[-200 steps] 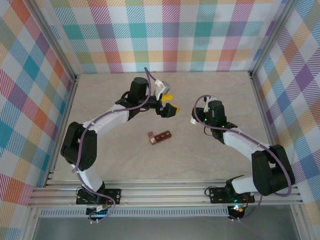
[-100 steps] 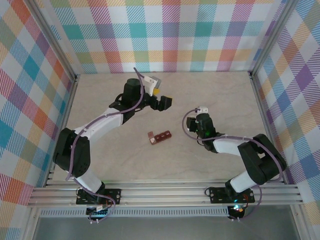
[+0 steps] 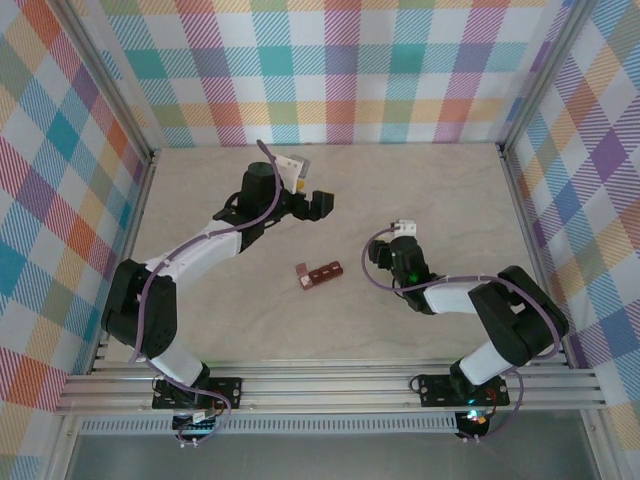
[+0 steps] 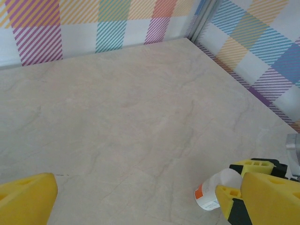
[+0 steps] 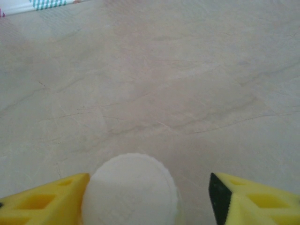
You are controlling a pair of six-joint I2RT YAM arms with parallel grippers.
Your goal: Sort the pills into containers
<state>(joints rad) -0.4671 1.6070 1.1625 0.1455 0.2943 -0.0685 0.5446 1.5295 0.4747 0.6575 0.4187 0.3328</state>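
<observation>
The containers (image 3: pixel 320 273), a dark red-brown strip of square compartments, lie mid-table between the arms. A small white bottle (image 5: pixel 129 192) stands between my right gripper's (image 5: pixel 150 182) yellow fingers. The left finger rests against its ribbed cap, while the right finger stands a gap away, so the jaws are open. In the left wrist view the bottle (image 4: pixel 213 191) shows an orange label. My left gripper (image 3: pixel 321 203) hovers behind the strip, its fingers (image 4: pixel 28 199) spread wide with nothing between them. The pills are out of view.
Checked walls and aluminium frame rails (image 3: pixel 140 175) close in the pale marble-patterned table (image 3: pixel 450 190) on three sides. The right arm (image 3: pixel 450 295) lies low over the table to the right of the strip. Bare tabletop lies behind and to the left.
My right arm has dropped low and its jaws have parted around the white bottle. My left gripper has drawn back to the left, away from the bottle, still open.
</observation>
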